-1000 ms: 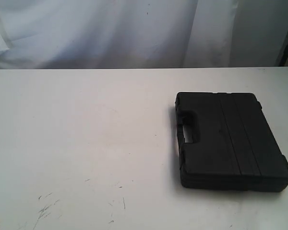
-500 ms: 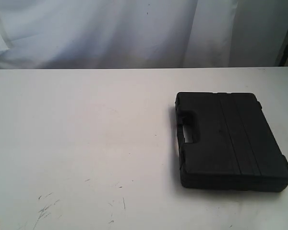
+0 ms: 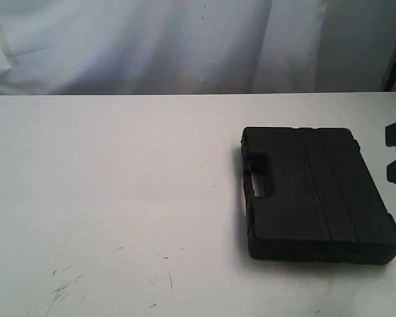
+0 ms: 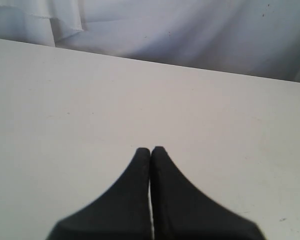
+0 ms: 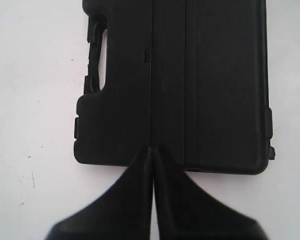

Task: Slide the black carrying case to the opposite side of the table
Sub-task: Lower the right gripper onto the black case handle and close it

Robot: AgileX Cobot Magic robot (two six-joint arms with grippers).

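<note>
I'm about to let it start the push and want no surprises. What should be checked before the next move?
1. Black hard-plastic carrying case lies flat and closed on the white scuffed tabletop: ok.
2. Stretch on the case's handle side shows only bare tabletop: ok.
3. Right claw shut for pushing: ok.
4. Right claw touching the case: no.
5. Left claw shut, over bare tabletop, case not in its view: ok.

Exterior view looked down across table (image 3: 119,185) toward backdrop (image 3: 152,46). Right wrist view looked down, close — shared black carrying case (image 5: 210,85) with exterior. Left wrist view low, faced backdrop.
</note>
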